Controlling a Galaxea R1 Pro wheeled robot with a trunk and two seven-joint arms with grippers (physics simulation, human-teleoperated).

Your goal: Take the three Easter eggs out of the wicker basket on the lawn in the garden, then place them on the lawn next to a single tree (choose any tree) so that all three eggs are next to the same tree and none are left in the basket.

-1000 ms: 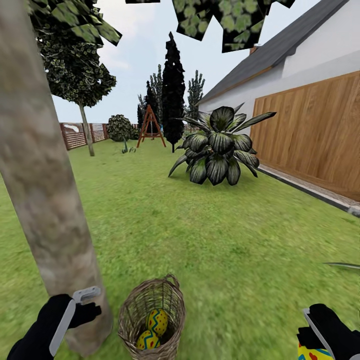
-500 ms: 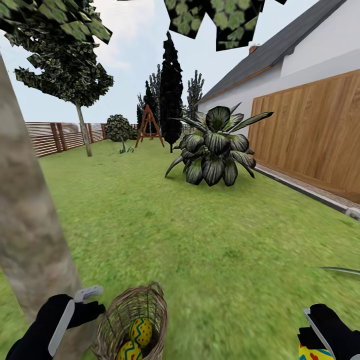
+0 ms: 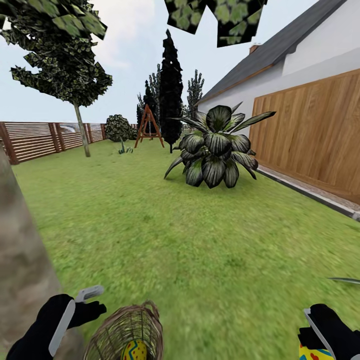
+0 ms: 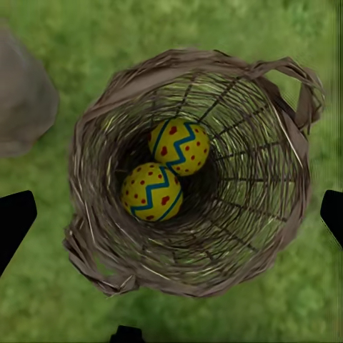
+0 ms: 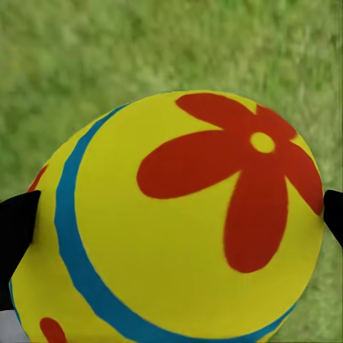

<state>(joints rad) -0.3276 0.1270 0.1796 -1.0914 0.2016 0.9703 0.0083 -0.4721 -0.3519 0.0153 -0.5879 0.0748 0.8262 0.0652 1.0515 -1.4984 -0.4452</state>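
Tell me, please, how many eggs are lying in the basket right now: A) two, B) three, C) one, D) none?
A: the left wrist view looks straight down into the basket, where two eggs lie side by side; the flowered egg sits in the right gripper.

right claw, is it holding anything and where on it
The right claw grips a flower-painted Easter egg by its opposite sides. The left claw holds nothing, open above the wicker basket.

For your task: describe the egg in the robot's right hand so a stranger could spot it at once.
Start at the lawn, at the right hand. It grips a yellow Easter egg. Unlike the two zigzag-striped eggs in the wicker basket, it bears a big red flower.
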